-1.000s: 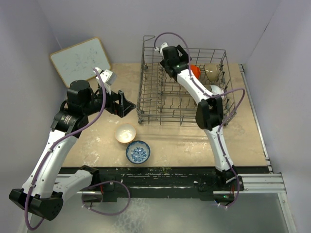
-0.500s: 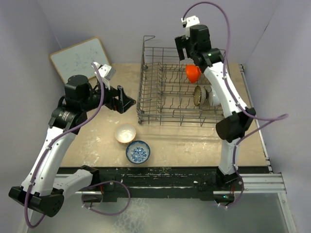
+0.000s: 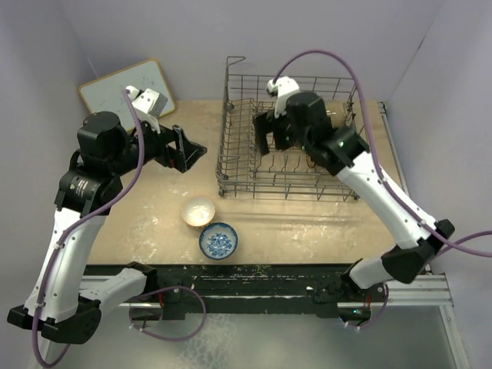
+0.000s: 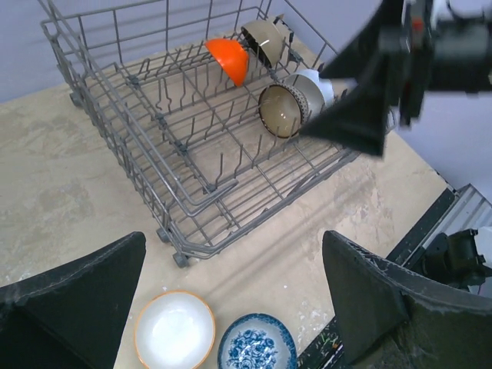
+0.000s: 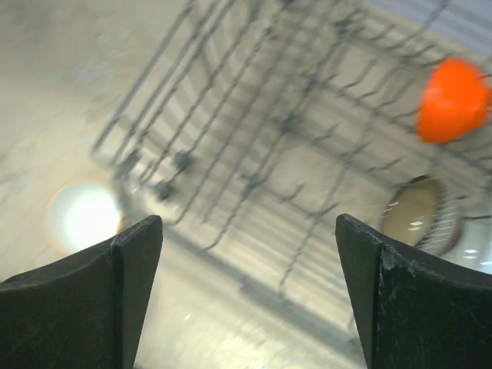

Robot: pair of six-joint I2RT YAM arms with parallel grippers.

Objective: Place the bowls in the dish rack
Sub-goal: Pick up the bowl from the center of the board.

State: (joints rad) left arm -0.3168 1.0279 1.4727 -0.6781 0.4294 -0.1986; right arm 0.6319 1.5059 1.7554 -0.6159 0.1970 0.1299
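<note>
The grey wire dish rack (image 3: 231, 164) stands at the back right of the table. In the left wrist view it holds an orange-red bowl (image 4: 231, 58), a cream bowl (image 4: 264, 40), a brown-rimmed bowl (image 4: 280, 110) and a white bowl (image 4: 317, 83), all on edge. An orange-rimmed white bowl (image 3: 199, 211) and a blue-and-white patterned bowl (image 3: 219, 241) sit on the table in front of the rack. My left gripper (image 3: 189, 154) hangs open left of the rack, above these two bowls (image 4: 174, 330). Above the rack's middle, my right gripper (image 3: 274, 137) is open and empty; its view is blurred.
A white board (image 3: 127, 92) leans at the back left. The right arm stretches across the rack's right half in the top view and hides the orange-red bowl there. The table's dark front edge (image 3: 261, 269) runs just below the patterned bowl.
The right arm has swung from the rack's back right, up and then down over the rack's middle. The left arm has drawn back slightly to the left. No bowl has moved.
</note>
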